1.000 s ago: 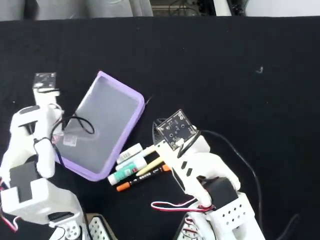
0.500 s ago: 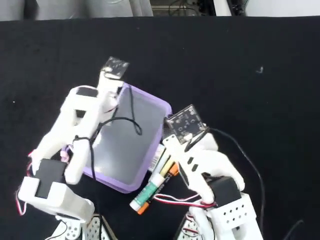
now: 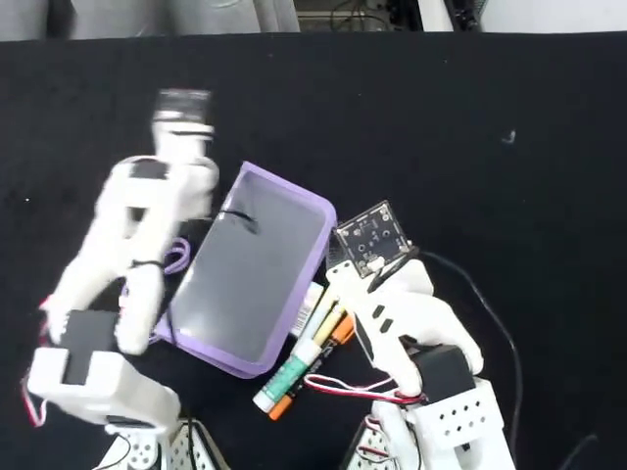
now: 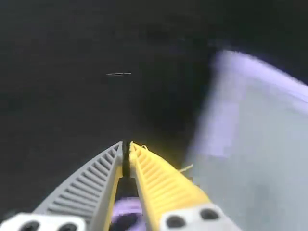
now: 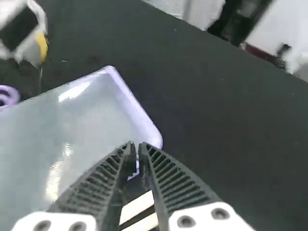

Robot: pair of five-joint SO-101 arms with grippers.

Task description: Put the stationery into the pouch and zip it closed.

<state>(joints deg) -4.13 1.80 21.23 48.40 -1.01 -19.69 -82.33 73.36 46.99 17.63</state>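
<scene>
Pens (image 3: 299, 364) lie on the black bench (image 3: 470, 147), touching the edge of the purple pouch (image 3: 253, 279). Above them hangs the right gripper (image 5: 134, 145), fingers together. At the pouch's far side the left gripper (image 4: 126, 144) has its fingers together too, perhaps pinching a purple strap (image 4: 124, 211).

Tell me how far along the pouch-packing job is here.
Done: nothing yet. The cluster of coloured pens and markers lies on the black table beside the purple-edged translucent pouch. In hand: left claw and right claw are shut, holding no pen. Left: load everything, zip.
</scene>
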